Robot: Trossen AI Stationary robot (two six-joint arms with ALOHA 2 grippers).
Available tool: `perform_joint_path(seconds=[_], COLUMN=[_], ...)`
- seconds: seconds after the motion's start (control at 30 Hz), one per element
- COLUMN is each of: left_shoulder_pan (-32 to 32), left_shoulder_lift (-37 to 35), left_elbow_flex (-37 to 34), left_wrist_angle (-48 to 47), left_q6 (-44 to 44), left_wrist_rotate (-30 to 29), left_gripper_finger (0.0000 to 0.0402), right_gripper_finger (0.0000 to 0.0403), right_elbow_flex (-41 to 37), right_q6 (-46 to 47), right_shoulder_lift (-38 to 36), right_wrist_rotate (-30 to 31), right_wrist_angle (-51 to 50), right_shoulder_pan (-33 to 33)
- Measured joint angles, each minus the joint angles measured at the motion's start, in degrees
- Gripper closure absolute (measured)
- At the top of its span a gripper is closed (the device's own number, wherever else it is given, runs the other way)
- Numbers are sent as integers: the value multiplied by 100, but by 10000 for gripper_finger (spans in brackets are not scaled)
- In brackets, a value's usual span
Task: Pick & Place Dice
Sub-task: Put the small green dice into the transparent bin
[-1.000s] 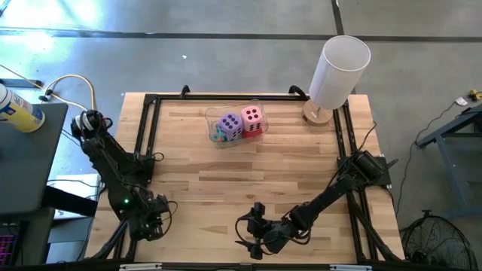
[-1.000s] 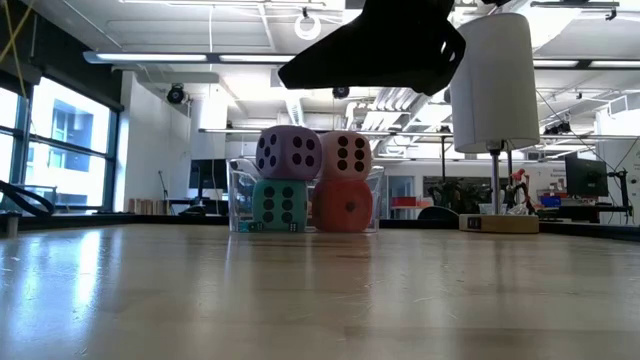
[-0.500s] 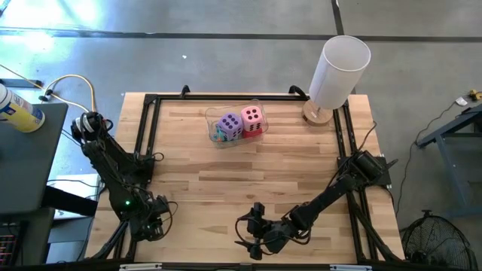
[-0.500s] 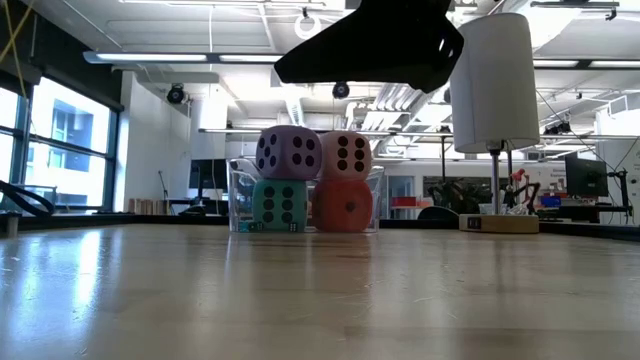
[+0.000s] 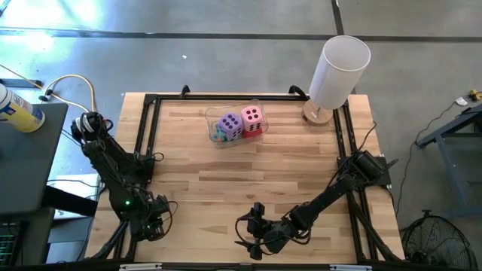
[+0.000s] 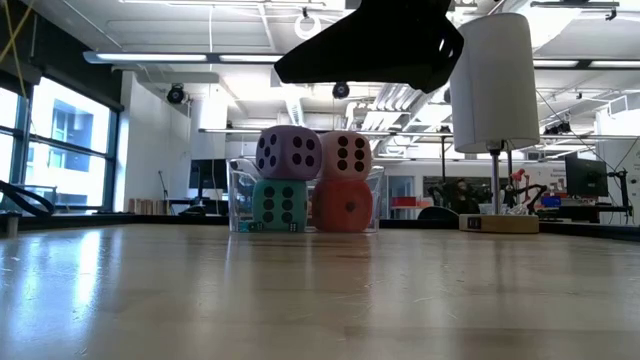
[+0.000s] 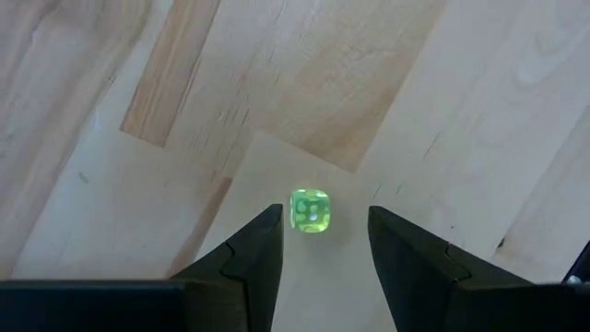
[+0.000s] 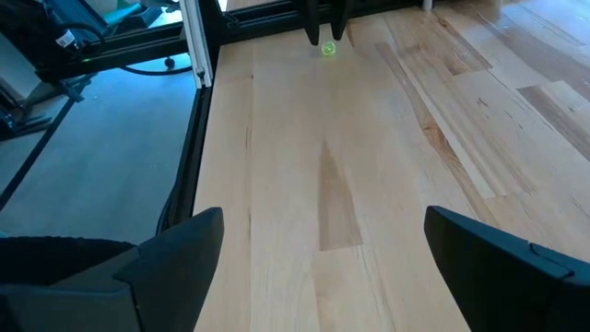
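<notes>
The clear bin (image 5: 236, 124) near the table's (image 5: 248, 188) far edge holds all four dice (image 6: 312, 181) — purple and pink atop teal and red. Both grippers — left (image 5: 148, 223), right (image 5: 252, 239) — gape empty near the front edge.

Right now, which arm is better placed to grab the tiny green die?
Left: the left gripper hangs open right over the die, a finger each side; the right gripper sits farther off.
</notes>
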Motion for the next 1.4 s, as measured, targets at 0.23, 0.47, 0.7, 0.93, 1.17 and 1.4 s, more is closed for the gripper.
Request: perform_joint_path(seconds=[0.23, 0.47, 0.7, 0.93, 1.17, 1.4], left_shoulder_pan=[0, -2, 4, 104, 422, 1298], left_shoulder_lift=[233, 519, 514, 514, 515, 134], left_elbow_flex=[0, 22, 11, 7, 21, 575], left_wrist_angle=[34, 53, 6, -85, -67, -909], left_q6=[-18, -14, -206, 98, 943, 3122], left_wrist_rotate=[-3, 52, 332, 349, 410, -306], left_gripper_finger=[248, 248, 275, 358, 361, 353], right_gripper_finger=[37, 37, 37, 37, 37, 37], right_elbow_flex=[0, 0, 0, 0, 0, 0], right_q6=[1, 2, 2, 77, 128, 339], right_shoulder_lift=[0, 0, 0, 0, 0, 0], right_wrist_rotate=[0, -129, -125, -136, -145, -94], right_wrist_angle=[1, 3, 3, 3, 3, 16], right_shoulder_pan=[0, 1, 1, 26, 92, 115])
